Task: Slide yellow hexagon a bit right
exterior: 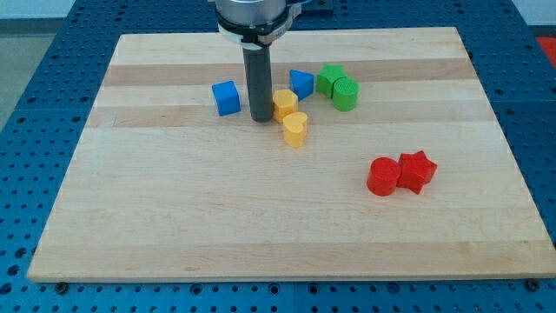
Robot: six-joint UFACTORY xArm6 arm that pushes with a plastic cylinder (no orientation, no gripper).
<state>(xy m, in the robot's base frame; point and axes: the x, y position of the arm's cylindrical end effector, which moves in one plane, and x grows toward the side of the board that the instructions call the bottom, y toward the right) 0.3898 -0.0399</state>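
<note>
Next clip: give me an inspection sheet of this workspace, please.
Surface: wooden board on a blue perforated table.
Job's things: yellow hexagon, just right of my tip.
Clutter: yellow heart below the hexagon; blue cube; blue triangular block; two green blocks touching; red cylinder against red star.
Grippers: none; rod only.
Cables: nothing seen.
Surroundings: light grey area seen beyond the table.

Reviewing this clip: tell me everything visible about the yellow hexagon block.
The yellow hexagon is a small, matte, solid-looking block lying flat on the wooden board, in its upper middle. My tip stands right against its left side. Just below it, touching or nearly so, lies a yellow heart-like block. A blue block sits close at its upper right; whether they touch is unclear.
</note>
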